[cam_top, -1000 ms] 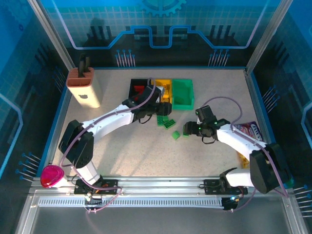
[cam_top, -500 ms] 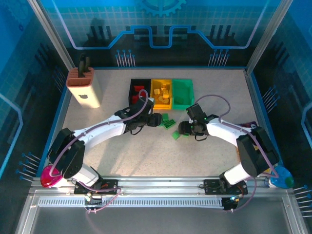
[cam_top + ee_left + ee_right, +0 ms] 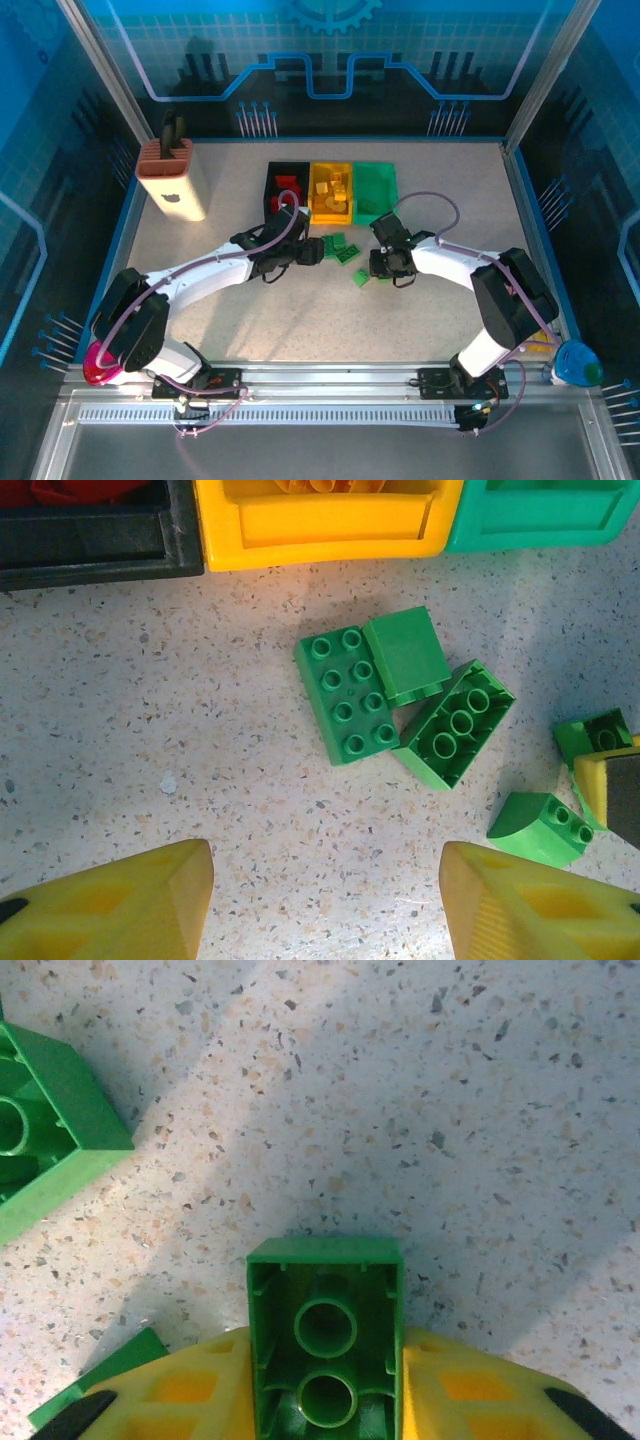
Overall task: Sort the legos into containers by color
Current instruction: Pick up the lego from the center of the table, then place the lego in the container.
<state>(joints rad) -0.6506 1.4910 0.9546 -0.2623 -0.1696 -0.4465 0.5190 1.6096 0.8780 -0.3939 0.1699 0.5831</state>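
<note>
Pinching 1 green brick (image 3: 325, 1335) between its fingers, the right gripper (image 3: 325, 1395) hangs low over the table (image 3: 420, 1110).
It clamps the brick's opposite sides, hollow underside toward the camera, likely for carrying to the green bin (image 3: 375, 190). The left gripper (image 3: 325, 910) hovers spread wide beside 3 clustered green bricks (image 3: 345, 695), seemingly framing the next pick.
</note>
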